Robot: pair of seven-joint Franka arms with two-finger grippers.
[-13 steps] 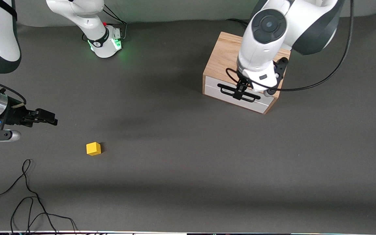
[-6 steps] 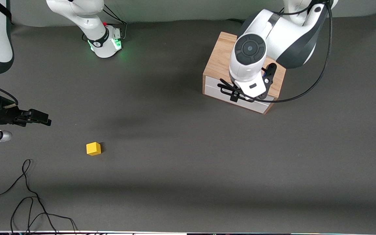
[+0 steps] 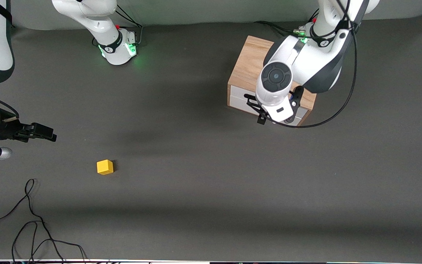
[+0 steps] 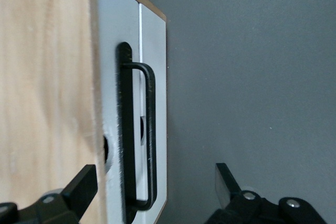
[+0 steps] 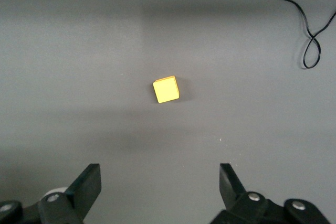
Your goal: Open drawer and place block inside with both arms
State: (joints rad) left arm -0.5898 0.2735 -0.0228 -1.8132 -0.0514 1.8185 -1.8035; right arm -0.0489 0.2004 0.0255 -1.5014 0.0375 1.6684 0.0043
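At the right arm's end of the table, the right gripper [image 3: 51,134] hangs in the air over bare mat, its fingers [image 5: 86,184] spread wide with nothing between them. In the right wrist view the block [image 5: 166,89] lies well ahead of those fingers, resting flat on the mat with its edges turned a little askew to the gripper's line. A loose cable [image 3: 31,212] curls on the mat nearer the front camera than the block [image 3: 104,167].

Toward the left arm's end stands the box [image 3: 247,68], light wood on top. Its drawer [image 3: 238,99] is shut, the white front facing the front camera and slightly toward the right arm's end; its long axis runs along the box's front edge. The handle [image 4: 149,135] is a black bar lying along that same axis. The left gripper [image 3: 266,118] sits at the drawer front, fingers [image 4: 81,187] apart, one over the box's wood top and the other out past the handle, so the handle lies between them, ungrasped.
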